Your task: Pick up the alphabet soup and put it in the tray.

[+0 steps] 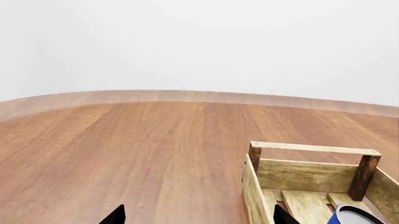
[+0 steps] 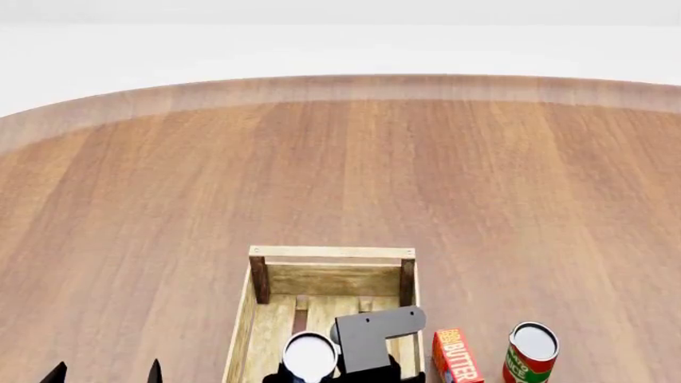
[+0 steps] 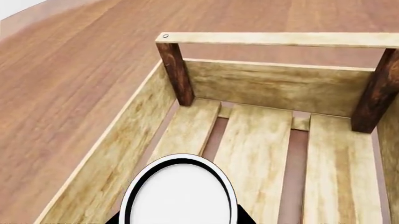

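The alphabet soup point(image 3: 179, 193) shows its pale lid in the right wrist view, and its blue side in the left wrist view point(image 1: 358, 215). My right gripper point(image 3: 179, 220) is shut on it, one dark finger on each side. It holds the can inside the walls of the tray point(image 3: 262, 84), over the near slats. I cannot tell whether the can touches the floor. In the head view the can point(image 2: 309, 355) sits in the tray point(image 2: 332, 253) under the right wrist. My left gripper point(image 2: 104, 373) is open and empty, left of the tray point(image 1: 311, 175).
A red butter box point(image 2: 458, 357) and a red-and-green can point(image 2: 531, 351) stand just right of the tray. The round wooden table point(image 2: 340, 159) stretches beyond it to a curved far edge.
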`<state>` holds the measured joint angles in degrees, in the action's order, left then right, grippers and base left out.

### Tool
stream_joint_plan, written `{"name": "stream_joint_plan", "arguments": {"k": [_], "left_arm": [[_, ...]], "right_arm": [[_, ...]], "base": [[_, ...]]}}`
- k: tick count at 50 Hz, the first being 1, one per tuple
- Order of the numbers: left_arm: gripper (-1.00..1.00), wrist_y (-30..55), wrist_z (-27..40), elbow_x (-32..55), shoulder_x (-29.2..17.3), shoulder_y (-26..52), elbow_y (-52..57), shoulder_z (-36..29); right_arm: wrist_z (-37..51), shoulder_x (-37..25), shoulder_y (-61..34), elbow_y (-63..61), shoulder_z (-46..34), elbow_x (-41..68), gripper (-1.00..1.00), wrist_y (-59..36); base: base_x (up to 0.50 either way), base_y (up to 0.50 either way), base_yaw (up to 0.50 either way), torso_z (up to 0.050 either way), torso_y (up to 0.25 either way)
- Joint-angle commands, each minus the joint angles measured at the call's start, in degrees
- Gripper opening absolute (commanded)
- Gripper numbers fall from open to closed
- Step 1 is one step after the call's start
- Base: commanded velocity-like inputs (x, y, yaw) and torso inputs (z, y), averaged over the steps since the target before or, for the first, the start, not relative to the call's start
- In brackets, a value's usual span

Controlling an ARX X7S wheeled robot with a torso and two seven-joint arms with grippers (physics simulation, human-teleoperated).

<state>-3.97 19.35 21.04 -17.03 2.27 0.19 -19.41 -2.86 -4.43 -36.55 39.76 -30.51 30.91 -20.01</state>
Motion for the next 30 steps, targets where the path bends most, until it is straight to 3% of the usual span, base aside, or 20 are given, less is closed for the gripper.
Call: {"name": "stream_joint_plan", "arguments": {"k": [1, 30], "left_arm": [[1.0, -0.12, 0.11, 0.11, -0.08, 0.08, -0.09, -0.16], [1.0, -0.48, 0.45, 0.34, -0.35, 0.16, -0.22, -0.47]], "right_arm": [[-0.39, 0.13, -0.8, -0.16, -0.28, -0.36, -1.0, -0.29], [-0.34, 0.29, -1.01, 2.1, -1.49, 0.61, -1.0, 0.75]], "base": [[0.0, 0.0, 0.0, 0.0, 0.0], [0.0, 0.0, 0.0, 0.0, 0.0]]}}
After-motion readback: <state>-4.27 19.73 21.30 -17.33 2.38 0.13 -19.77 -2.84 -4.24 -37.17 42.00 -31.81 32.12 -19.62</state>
